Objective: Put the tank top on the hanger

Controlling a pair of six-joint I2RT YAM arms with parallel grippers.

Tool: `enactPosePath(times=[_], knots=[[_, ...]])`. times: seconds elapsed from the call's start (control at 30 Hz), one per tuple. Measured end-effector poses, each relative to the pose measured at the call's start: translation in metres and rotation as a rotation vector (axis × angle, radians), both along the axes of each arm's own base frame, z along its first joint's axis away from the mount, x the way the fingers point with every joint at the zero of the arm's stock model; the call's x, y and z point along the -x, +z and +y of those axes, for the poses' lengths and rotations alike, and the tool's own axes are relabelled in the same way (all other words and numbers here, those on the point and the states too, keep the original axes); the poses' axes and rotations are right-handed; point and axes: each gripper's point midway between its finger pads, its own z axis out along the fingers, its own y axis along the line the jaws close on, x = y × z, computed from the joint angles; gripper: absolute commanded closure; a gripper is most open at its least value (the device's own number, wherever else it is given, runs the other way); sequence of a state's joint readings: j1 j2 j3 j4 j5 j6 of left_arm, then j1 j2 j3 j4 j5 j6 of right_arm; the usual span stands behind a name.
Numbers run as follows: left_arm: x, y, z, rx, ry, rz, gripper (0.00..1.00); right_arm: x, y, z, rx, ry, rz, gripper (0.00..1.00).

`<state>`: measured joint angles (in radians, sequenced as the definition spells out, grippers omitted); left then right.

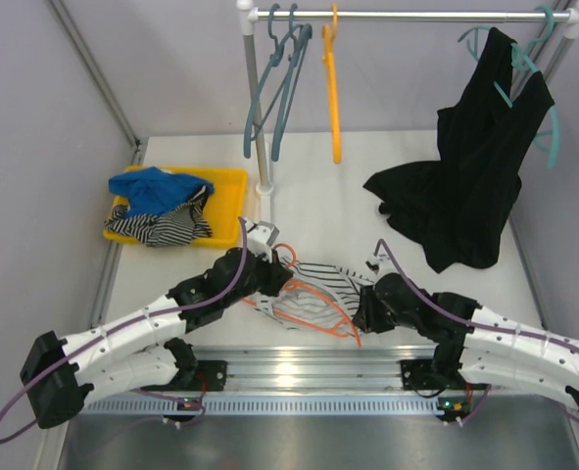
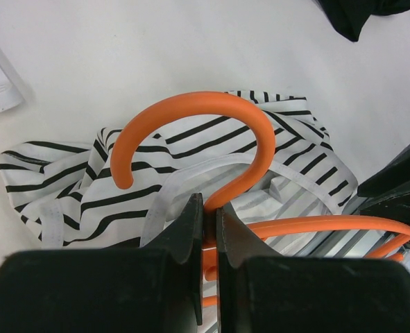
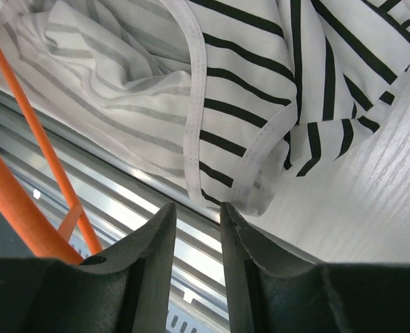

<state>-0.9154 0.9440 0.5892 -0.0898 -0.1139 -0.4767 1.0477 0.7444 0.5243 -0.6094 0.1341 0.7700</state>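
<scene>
A: At the near edge of the desk (image 1: 318, 196), between the 2 arms, what is that?

B: The tank top (image 1: 320, 279), white with thin black stripes and a plain white binding along its edges. It lies crumpled on the desk, bunched into folds, just far of the metal rail (image 1: 309, 367).

A: And the hanger (image 2: 198, 104)?

B: Thin and red-orange, lying partly over the tank top. The left tool (image 2: 209, 208) is clamped on its neck, just under the hook.

A: Where is the right tool (image 3: 198, 208)?

B: At the right end of the tank top. Its fingertips stand a narrow gap apart with nothing between them, and the striped hem lies just beyond the tips.

A: Which way do things run?

B: The tank top stretches roughly left to right, from one tool to the other. The hanger's hook is at the left end and curls over the striped cloth. One of its arms runs off towards the near right, where its end passes beside the right tool.
</scene>
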Motion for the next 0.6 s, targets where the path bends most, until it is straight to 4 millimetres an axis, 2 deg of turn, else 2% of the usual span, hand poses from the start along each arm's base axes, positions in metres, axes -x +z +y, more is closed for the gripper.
enactPosePath(times=[0.47,0.57,0.6], knots=[[0.001,0.000,-0.001,0.001,-0.010,0.003,1.00,0.001,-0.028,0.008,0.049,0.011,0.045,0.55],[0.002,0.000,-0.001,0.002,-0.012,0.004,1.00,0.000,-0.033,0.006,0.073,0.003,0.048,0.57],[0.002,0.000,-0.001,0.002,-0.011,0.004,1.00,-0.001,-0.034,0.005,0.081,0.001,0.049,0.64]])
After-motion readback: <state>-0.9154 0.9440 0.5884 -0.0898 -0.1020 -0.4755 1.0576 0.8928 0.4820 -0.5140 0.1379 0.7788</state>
